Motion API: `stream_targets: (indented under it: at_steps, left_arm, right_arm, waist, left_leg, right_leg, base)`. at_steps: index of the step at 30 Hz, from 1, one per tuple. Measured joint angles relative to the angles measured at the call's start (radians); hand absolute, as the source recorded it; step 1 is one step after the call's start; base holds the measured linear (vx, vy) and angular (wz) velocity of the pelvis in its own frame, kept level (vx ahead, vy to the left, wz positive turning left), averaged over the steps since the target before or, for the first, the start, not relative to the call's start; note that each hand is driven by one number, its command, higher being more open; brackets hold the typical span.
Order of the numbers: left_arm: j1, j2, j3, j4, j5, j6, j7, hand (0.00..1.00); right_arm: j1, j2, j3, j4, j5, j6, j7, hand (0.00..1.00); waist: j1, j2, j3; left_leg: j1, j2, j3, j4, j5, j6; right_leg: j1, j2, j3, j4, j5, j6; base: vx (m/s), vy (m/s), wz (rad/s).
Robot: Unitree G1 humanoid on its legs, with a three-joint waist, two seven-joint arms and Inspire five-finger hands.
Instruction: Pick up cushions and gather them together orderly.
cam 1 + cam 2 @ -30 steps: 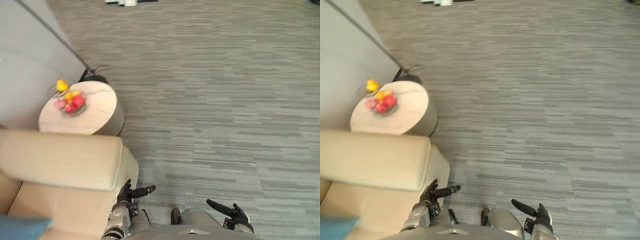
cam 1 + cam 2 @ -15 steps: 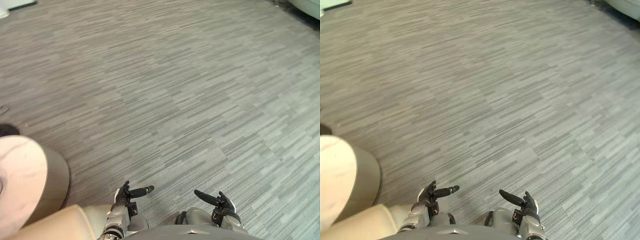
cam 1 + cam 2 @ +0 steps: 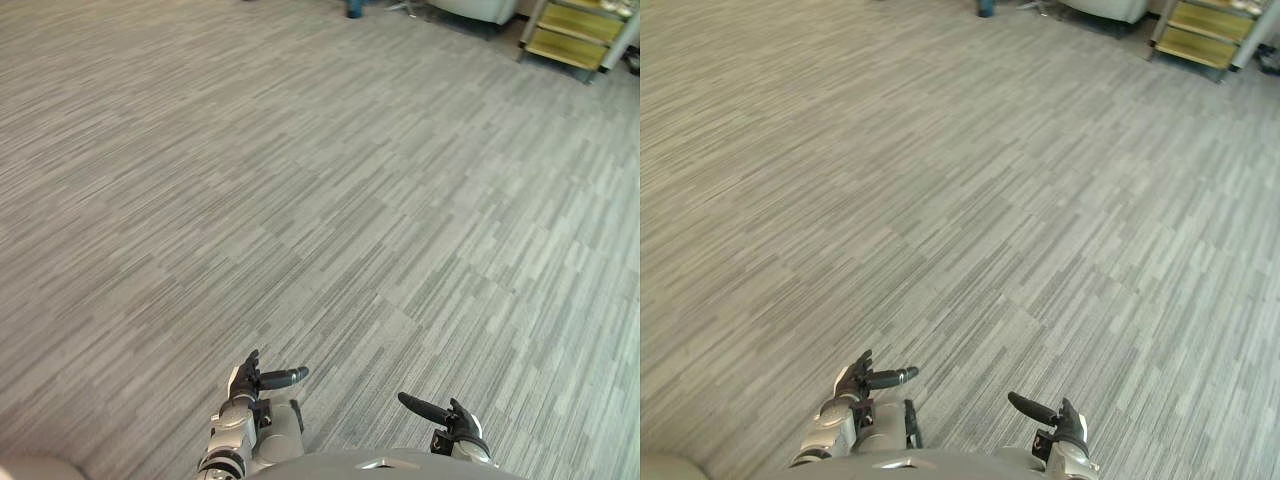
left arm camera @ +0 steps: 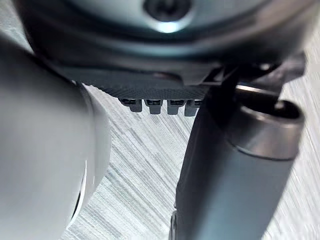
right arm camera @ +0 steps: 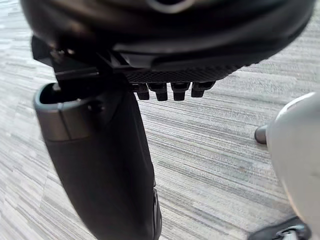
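**Grey carpet (image 3: 330, 200) ahead, sofa left behind**

My view has swung off the sofa onto the carpet, with a yellow shelf (image 3: 570, 45) far off. My left robot hand (image 3: 245, 385) and right robot hand (image 3: 458, 432) hang low, fingers loosely apart, holding nothing. Where the cushions lie I cannot tell; I judge I'm turning to search.

beige padded edge (image 3: 15, 472), btm-left corner

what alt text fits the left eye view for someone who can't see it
Both robot hands, the left hand and right hand, hang open and empty at the bottom edge above a wide grey striped carpet. A yellow shelf unit stands at the far upper right.
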Motion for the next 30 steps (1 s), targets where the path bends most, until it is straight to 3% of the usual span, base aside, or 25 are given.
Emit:
stream_targets:
  at_steps: [2, 4, 6, 7, 8, 9, 10, 11, 13, 14, 15, 16, 17, 19, 20, 22, 23, 25, 26, 29, 30]
  left_arm:
    - [-0.004, 0.028, -0.005, 0.013, 0.002, 0.002, -0.003, 1.00]
    - [-0.004, 0.037, 0.001, 0.022, 0.002, 0.016, -0.002, 1.00]
    - [0.021, 0.042, -0.005, 0.029, 0.002, 0.024, 0.000, 1.00]
    - [0.029, 0.049, -0.015, 0.029, 0.002, 0.025, 0.001, 1.00]
    - [0.031, 0.054, -0.024, 0.030, 0.002, 0.026, 0.003, 1.00]
    - [0.037, 0.062, -0.045, 0.031, 0.002, 0.029, 0.005, 1.00]
    - [0.040, 0.064, -0.058, 0.035, 0.002, 0.033, 0.005, 1.00]
    - [0.041, 0.063, -0.076, 0.053, 0.002, 0.037, 0.008, 1.00]
    - [0.041, 0.064, -0.087, 0.068, 0.002, 0.038, 0.008, 1.00]
    - [0.039, 0.067, -0.090, 0.074, 0.002, 0.038, 0.008, 1.00]
    - [0.037, 0.072, -0.095, 0.079, 0.002, 0.037, 0.008, 1.00]
    - [0.038, 0.076, -0.096, 0.081, 0.002, 0.037, 0.007, 1.00]
    - [0.029, 0.066, -0.117, 0.113, 0.003, 0.036, 0.004, 1.00]
    - [0.009, 0.053, -0.130, 0.118, 0.008, 0.035, -0.005, 1.00]
    - [0.009, 0.042, -0.114, 0.117, 0.015, 0.034, -0.003, 1.00]
    - [0.010, 0.032, -0.072, 0.105, 0.021, 0.034, -0.003, 1.00]
    - [0.013, 0.020, -0.027, 0.076, 0.020, 0.032, -0.002, 1.00]
    - [0.015, 0.013, 0.000, 0.023, 0.021, 0.015, 0.002, 1.00]
    - [0.016, 0.014, -0.001, 0.015, 0.020, 0.011, 0.002, 1.00]
    - [0.038, 0.015, -0.003, -0.053, 0.019, -0.014, 0.002, 1.00]
    - [0.038, 0.014, -0.003, -0.052, 0.018, -0.018, 0.002, 1.00]
  right_arm:
    - [0.018, 0.034, -0.001, 0.007, 0.001, 0.007, -0.002, 1.00]
    - [0.026, 0.037, -0.008, 0.005, -0.002, 0.015, 0.000, 1.00]
    - [0.024, 0.034, -0.017, -0.009, -0.002, 0.015, 0.011, 1.00]
    - [0.023, 0.035, -0.017, -0.028, -0.004, 0.014, 0.021, 1.00]
    - [0.020, 0.035, -0.017, -0.039, -0.009, 0.013, 0.025, 1.00]
    - [0.014, 0.032, -0.018, -0.040, -0.018, 0.011, 0.025, 1.00]
    - [0.011, 0.026, -0.018, -0.042, -0.023, 0.010, 0.026, 1.00]
    - [0.006, 0.011, -0.017, -0.050, -0.031, 0.007, 0.027, 1.00]
    - [0.005, 0.004, -0.018, -0.055, -0.038, -0.007, 0.026, 1.00]
    - [-0.004, 0.000, -0.017, -0.055, -0.039, -0.012, 0.025, 1.00]
    - [-0.014, -0.004, -0.017, -0.052, -0.040, -0.013, 0.023, 1.00]
    - [-0.016, -0.007, -0.014, -0.048, -0.039, -0.012, 0.022, 1.00]
    - [-0.048, -0.040, -0.013, -0.012, -0.040, -0.012, 0.022, 1.00]
    - [-0.086, -0.066, -0.026, 0.025, -0.042, -0.015, 0.020, 1.00]
    - [-0.086, -0.065, -0.056, 0.052, -0.042, -0.002, 0.018, 1.00]
    - [-0.041, -0.044, -0.060, 0.044, -0.038, 0.003, 0.016, 1.00]
    - [-0.022, -0.030, -0.045, 0.019, -0.038, 0.003, 0.016, 1.00]
    - [-0.027, -0.017, -0.029, 0.007, -0.038, 0.000, 0.014, 1.00]
    - [-0.026, -0.016, -0.025, 0.006, -0.038, 0.003, 0.016, 1.00]
    - [-0.012, -0.011, 0.003, 0.007, -0.037, 0.005, 0.013, 1.00]
    - [-0.020, -0.009, 0.001, 0.008, -0.037, 0.007, 0.013, 1.00]
  waist:
    - [-0.018, -0.068, -0.032]
    - [-0.003, -0.078, -0.037]
    - [0.007, -0.067, -0.044]
    - [0.005, -0.067, -0.042]
    - [-0.002, -0.067, -0.039]
    - [-0.013, -0.062, -0.033]
    - [-0.026, -0.060, -0.029]
    - [-0.037, -0.038, -0.016]
    - [-0.040, -0.030, -0.011]
    - [-0.051, -0.035, -0.008]
    - [-0.061, -0.042, -0.008]
    - [-0.066, -0.046, -0.008]
    - [-0.066, 0.002, -0.005]
    - [-0.066, 0.013, 0.009]
    - [-0.066, 0.027, 0.014]
    - [-0.072, 0.022, 0.017]
    - [-0.066, 0.021, 0.020]
    - [-0.056, 0.034, 0.033]
    - [-0.053, 0.029, 0.034]
    - [-0.031, 0.011, 0.033]
    - [-0.026, 0.009, 0.034]
  left_leg:
    - [0.013, -0.061, 0.037, -0.023, -0.040, 0.019]
    - [0.077, -0.082, 0.099, -0.025, -0.089, 0.034]
    - [0.165, -0.083, 0.161, -0.060, -0.117, 0.042]
    - [0.222, -0.088, 0.188, -0.099, -0.127, 0.044]
    - [0.259, -0.089, 0.196, -0.123, -0.130, 0.045]
    - [0.295, -0.087, 0.195, -0.144, -0.131, 0.045]
    - [0.335, -0.081, 0.195, -0.170, -0.131, 0.045]
    - [0.430, -0.056, 0.206, -0.238, -0.129, 0.042]
    - [0.517, -0.022, 0.239, -0.296, -0.123, 0.032]
    - [0.546, -0.008, 0.247, -0.310, -0.123, 0.032]
    - [0.567, -0.005, 0.247, -0.320, -0.124, 0.030]
    - [0.579, -0.004, 0.246, -0.326, -0.122, 0.027]
    - [0.598, 0.031, 0.223, -0.338, -0.098, 0.003]
    - [0.583, 0.001, 0.150, -0.355, -0.066, -0.012]
    - [0.582, 0.013, 0.134, -0.294, 0.037, -0.010]
    - [0.520, 0.067, 0.086, -0.040, 0.131, -0.015]
    - [0.388, 0.115, 0.039, 0.252, 0.190, 0.000]
    - [0.196, 0.158, 0.019, 0.606, 0.119, 0.002]
    - [0.155, 0.153, 0.025, 0.633, 0.101, 0.005]
    - [0.015, 0.125, 0.146, 0.452, 0.019, 0.017]
    - [-0.008, 0.092, 0.176, 0.277, 0.012, 0.022]
  right_leg:
    - [-0.023, -0.060, 0.047, 0.010, 0.000, 0.000]
    - [-0.042, -0.101, 0.103, 0.104, 0.008, 0.016]
    - [-0.130, -0.118, 0.126, 0.331, 0.046, 0.084]
    - [-0.235, -0.130, 0.125, 0.545, 0.128, 0.167]
    - [-0.298, -0.135, 0.121, 0.677, 0.196, 0.203]
    - [-0.345, -0.137, 0.101, 0.779, 0.188, 0.189]
    - [-0.380, -0.136, 0.065, 0.837, 0.166, 0.149]
    - [-0.449, -0.135, -0.057, 0.864, 0.113, 0.059]
    - [-0.536, -0.130, -0.197, 0.763, 0.061, -0.023]
    - [-0.589, -0.119, -0.244, 0.636, 0.061, -0.033]
    - [-0.617, -0.100, -0.256, 0.483, 0.098, -0.032]
    - [-0.622, -0.093, -0.260, 0.406, 0.170, -0.065]
    - [-0.586, -0.031, -0.275, 0.380, 0.166, -0.129]
    - [-0.557, -0.007, -0.263, 0.350, 0.150, -0.153]
    - [-0.489, 0.022, -0.277, 0.322, 0.135, -0.167]
    - [-0.372, 0.048, -0.288, 0.255, 0.107, -0.163]
    - [-0.300, 0.079, -0.274, 0.188, 0.099, -0.167]
    - [-0.189, 0.124, -0.231, 0.106, 0.095, -0.177]
    - [-0.152, 0.127, -0.218, 0.078, 0.094, -0.178]
    - [-0.009, 0.129, -0.150, -0.047, 0.097, -0.164]
    - [0.028, 0.123, -0.123, -0.080, 0.099, -0.153]
  base:
    - [0.40, 0.210, -0.17]
    - [0.52, 0.235, -0.59]
    - [0.48, 0.178, -0.91]
    - [0.34, 0.090, -0.58]
    - [0.44, 0.050, -0.39]
    - [0.36, -0.021, -0.12]
    - [0.46, -0.077, -0.15]
    - [0.60, -0.163, -0.27]
    - [0.63, -0.229, -0.35]
    - [0.45, -0.237, -0.23]
    - [0.46, -0.254, -0.11]
    - [0.59, -0.315, -0.27]
    - [0.67, -0.362, -0.32]
    - [0.55, -0.303, -0.33]
    - [0.43, -0.266, -0.05]
    - [0.43, -0.292, 0.01]
    - [0.32, -0.220, -0.37]
    - [0.37, -0.168, -0.62]
    - [0.50, -0.147, -0.61]
    - [0.40, -0.066, -0.59]
    - [0.44, 0.018, -0.70]
